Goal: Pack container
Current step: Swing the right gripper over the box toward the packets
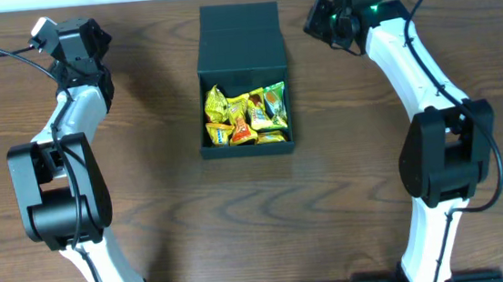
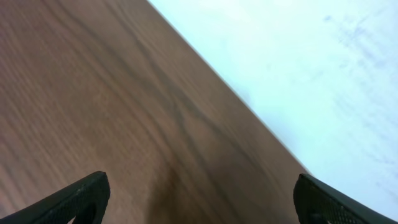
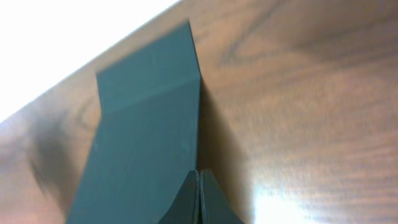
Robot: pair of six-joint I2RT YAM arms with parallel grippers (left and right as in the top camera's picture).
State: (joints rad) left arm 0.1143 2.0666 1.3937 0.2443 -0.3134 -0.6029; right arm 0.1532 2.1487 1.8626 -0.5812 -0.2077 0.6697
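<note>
The container sat mid-table toward the far edge, dark teal and square, its flap lid thrown flat back. Yellow, orange and green snack packets filled it, so loading looked done and only closing the lid seemed left. The left gripper gaped wide and empty over the table. The right gripper, near the lid, had its jaws pressed together on nothing visible.
</note>
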